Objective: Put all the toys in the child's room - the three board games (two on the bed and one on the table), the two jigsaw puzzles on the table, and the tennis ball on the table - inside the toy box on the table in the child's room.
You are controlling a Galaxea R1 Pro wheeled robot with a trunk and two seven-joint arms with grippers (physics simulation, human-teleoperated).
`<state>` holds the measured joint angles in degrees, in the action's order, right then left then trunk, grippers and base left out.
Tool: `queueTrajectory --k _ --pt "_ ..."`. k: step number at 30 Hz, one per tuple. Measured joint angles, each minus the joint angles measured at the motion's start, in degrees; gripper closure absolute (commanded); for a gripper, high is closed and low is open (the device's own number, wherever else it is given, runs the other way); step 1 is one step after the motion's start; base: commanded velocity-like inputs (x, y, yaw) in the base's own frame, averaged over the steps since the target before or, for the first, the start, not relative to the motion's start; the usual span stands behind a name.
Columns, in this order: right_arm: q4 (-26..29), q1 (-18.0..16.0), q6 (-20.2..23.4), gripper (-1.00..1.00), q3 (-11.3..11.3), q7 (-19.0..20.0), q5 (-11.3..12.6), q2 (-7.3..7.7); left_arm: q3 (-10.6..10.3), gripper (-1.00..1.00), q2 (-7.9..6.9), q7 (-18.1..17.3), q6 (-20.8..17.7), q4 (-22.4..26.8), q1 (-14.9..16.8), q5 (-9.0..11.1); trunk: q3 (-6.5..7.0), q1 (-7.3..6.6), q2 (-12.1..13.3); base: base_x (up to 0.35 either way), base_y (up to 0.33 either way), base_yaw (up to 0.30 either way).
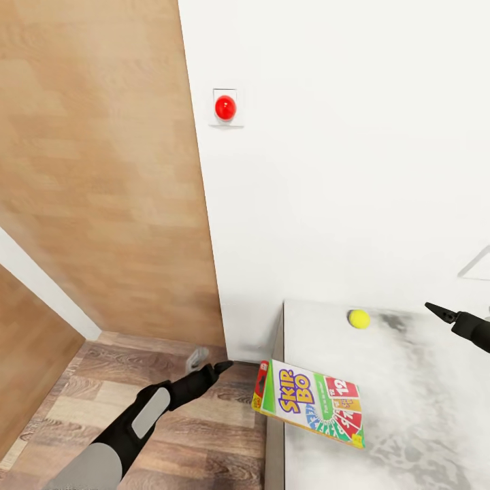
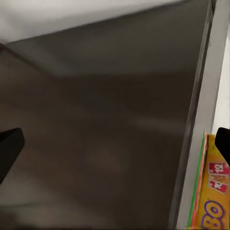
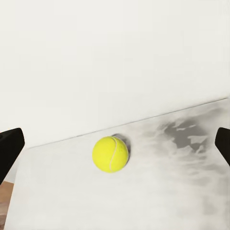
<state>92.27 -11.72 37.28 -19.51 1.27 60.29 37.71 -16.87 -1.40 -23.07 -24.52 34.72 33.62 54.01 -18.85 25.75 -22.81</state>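
A yellow-green-red Skip-Bo board game (image 1: 309, 403) lies flat on the pale grey table (image 1: 422, 422), its left end sticking out over the table's left edge. My left gripper (image 1: 216, 369) is open, low over the floor just left of that end. In the left wrist view the board game (image 2: 211, 191) sits beside one fingertip (image 2: 223, 143). The tennis ball (image 1: 358, 318) rests near the table's back edge by the wall. My right gripper (image 1: 439, 311) is open, to the right of the tennis ball (image 3: 110, 153) and pointing at it, apart from it. The toy box and jigsaw puzzles are out of view.
A white wall (image 1: 340, 170) with a red round button (image 1: 225, 107) stands right behind the table. A wood-panel surface (image 1: 102, 170) fills the left. Wood-plank floor (image 1: 204, 442) lies below my left arm.
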Motion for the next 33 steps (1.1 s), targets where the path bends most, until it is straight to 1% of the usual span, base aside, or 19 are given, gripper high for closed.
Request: queueTrajectory --k 4,10,16,20,23,27,33 --pt "0.0 0.0 0.0 -1.0 0.0 0.0 0.0 -0.02 -0.9 -1.0 -0.21 -2.5 1.3 -2.5 0.4 -0.7 0.0 0.0 0.0 0.0 0.0 0.0" --pt "0.0 0.0 0.0 -1.0 0.0 0.0 0.0 -0.07 -1.2 -1.0 -0.21 -3.8 2.2 -5.3 1.0 -1.4 0.0 0.0 0.0 0.0 0.0 0.0" --pt "0.0 0.0 0.0 -1.0 0.0 0.0 0.0 -0.09 -1.4 -1.0 -0.04 -4.5 2.5 -7.2 1.7 -1.7 0.0 0.0 0.0 0.0 0.0 0.0" --pt "0.0 0.0 0.0 -1.0 0.0 0.0 0.0 -0.09 -1.4 -1.0 -0.02 -5.2 2.6 -7.6 1.8 -1.8 0.0 0.0 0.0 0.0 0.0 0.0" --pt "0.0 0.0 0.0 -1.0 0.0 0.0 0.0 -0.18 -1.5 -1.0 -0.03 -6.5 2.7 -8.0 1.9 -1.9 0.0 0.0 0.0 0.0 0.0 0.0" --pt "0.0 0.0 0.0 -1.0 0.1 0.0 0.0 -0.27 -1.5 -1.0 -0.04 -7.4 2.8 -8.2 2.0 -1.9 0.0 0.0 0.0 0.0 0.0 0.0" --pt "0.0 0.0 0.0 -1.0 0.1 0.0 0.0 -0.32 -1.5 -1.0 0.02 -8.1 2.8 -8.3 2.0 -1.9 0.0 0.0 0.0 0.0 0.0 0.0"
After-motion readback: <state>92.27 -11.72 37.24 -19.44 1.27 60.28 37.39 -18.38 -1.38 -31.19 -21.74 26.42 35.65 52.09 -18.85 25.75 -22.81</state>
